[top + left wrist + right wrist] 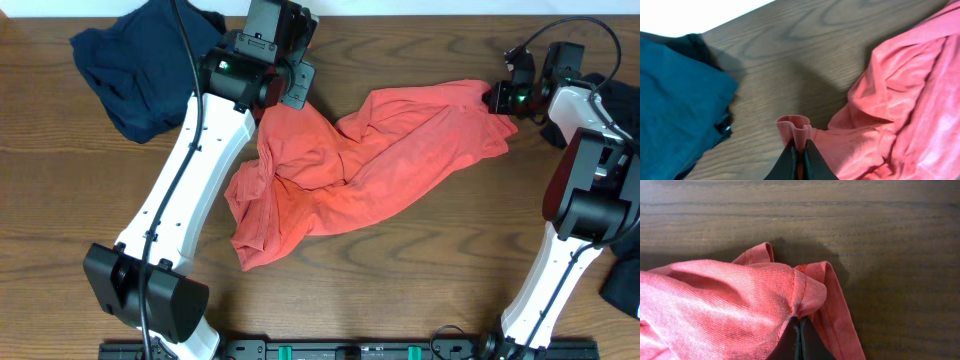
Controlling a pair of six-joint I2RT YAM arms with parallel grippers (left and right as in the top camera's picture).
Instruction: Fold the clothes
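A red-orange T-shirt [370, 165] lies crumpled across the middle of the wooden table, with no lettering showing. My left gripper [281, 104] is at its upper left edge. In the left wrist view that gripper [799, 146] is shut on a small upright fold of the red-orange T-shirt [900, 105]. My right gripper [496, 98] is at the shirt's far right end. In the right wrist view it [799, 324] is shut, with the hem of the red-orange T-shirt [730, 300] bunched at its tips.
A navy blue T-shirt [140, 65] lies heaped at the back left, close to the left arm, and fills the left of the left wrist view [675, 105]. Dark cloth [622, 285] lies at the right edge. The table's back edge [400, 8] is near both grippers.
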